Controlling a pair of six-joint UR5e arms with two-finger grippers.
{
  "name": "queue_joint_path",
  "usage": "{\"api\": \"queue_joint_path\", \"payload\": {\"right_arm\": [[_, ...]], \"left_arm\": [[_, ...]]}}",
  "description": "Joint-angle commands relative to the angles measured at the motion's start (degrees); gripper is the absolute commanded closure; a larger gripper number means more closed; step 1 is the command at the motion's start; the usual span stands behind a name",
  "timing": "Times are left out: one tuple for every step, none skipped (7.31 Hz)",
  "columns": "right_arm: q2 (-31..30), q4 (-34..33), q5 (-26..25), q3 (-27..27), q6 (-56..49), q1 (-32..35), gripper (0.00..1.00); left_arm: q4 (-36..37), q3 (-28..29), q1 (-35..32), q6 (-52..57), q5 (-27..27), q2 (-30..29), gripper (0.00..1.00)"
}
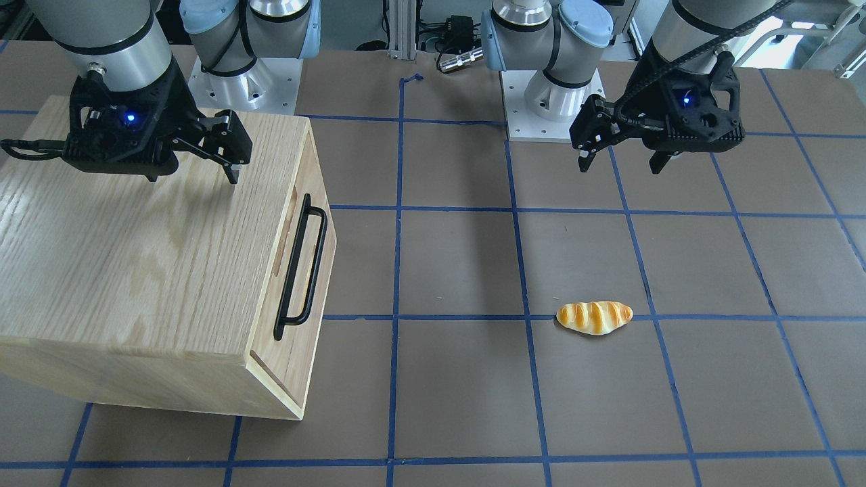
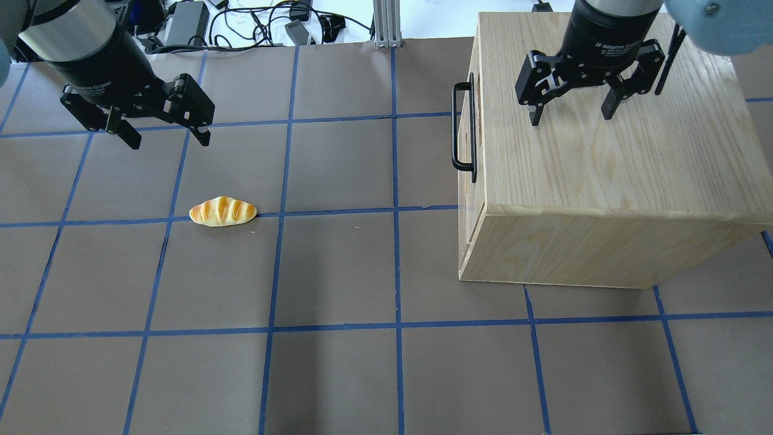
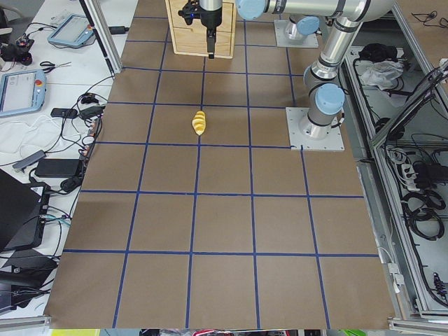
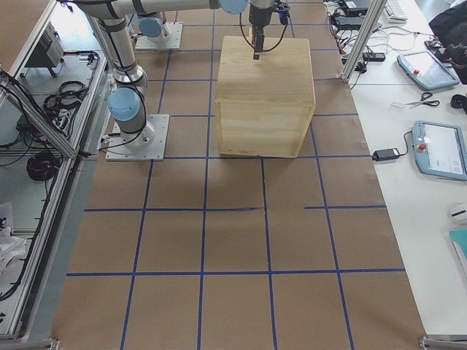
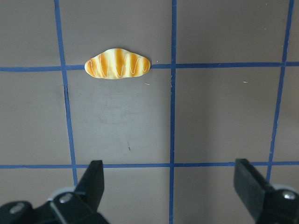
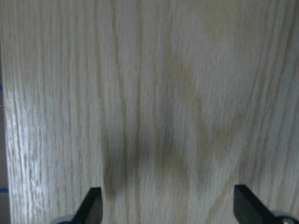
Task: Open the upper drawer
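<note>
The upper drawer (image 1: 295,262) is the pale-wood front panel just under the cabinet's top edge. It lies flush with the cabinet and faces the table's middle. Its long black bar handle (image 1: 315,267) also shows in the overhead view (image 2: 454,127). My right gripper (image 2: 570,118) is open and empty. It hangs above the oak cabinet top (image 2: 604,163), behind the front edge and apart from the handle; the right wrist view shows only wood grain between its fingers (image 6: 93,205). My left gripper (image 2: 169,143) is open and empty above the bare table, far from the cabinet.
A toy bread roll (image 2: 222,211) lies on the brown table with blue tape lines, below and in front of my left gripper (image 5: 170,177). Cables and power bricks (image 2: 193,18) lie past the table's far edge. The arm bases (image 1: 551,101) stand at the robot's side.
</note>
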Motion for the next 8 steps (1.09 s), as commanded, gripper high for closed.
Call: {"api": "queue_joint_path", "payload": {"right_arm": [[0.0, 0.0, 0.0, 0.0, 0.1, 0.0, 0.0], [0.0, 0.0, 0.0, 0.1, 0.1, 0.0, 0.0], [0.0, 0.0, 0.0, 0.0, 0.0, 0.0, 0.0], [0.0, 0.0, 0.0, 0.0, 0.0, 0.0, 0.0], [0.0, 0.0, 0.0, 0.0, 0.0, 0.0, 0.0], [0.0, 0.0, 0.0, 0.0, 0.0, 0.0, 0.0], [0.0, 0.0, 0.0, 0.0, 0.0, 0.0, 0.0], [0.0, 0.0, 0.0, 0.0, 0.1, 0.0, 0.0]], "left_arm": [[0.0, -0.2, -0.2, 0.0, -0.1, -0.1, 0.0], [0.0, -0.2, -0.1, 0.0, -0.1, -0.2, 0.0], [-0.3, -0.3, -0.1, 0.0, 0.0, 0.0, 0.0], [-0.4, -0.3, -0.2, 0.0, -0.1, 0.0, 0.0], [0.0, -1.3, 0.0, 0.2, -0.2, -0.2, 0.0], [1.3, -2.0, 0.0, -0.3, -0.3, -0.1, 0.0], [1.1, -2.3, -0.1, -0.4, -0.1, 0.0, 0.0], [0.9, -2.3, -0.1, -0.4, -0.2, -0.3, 0.0]]}}
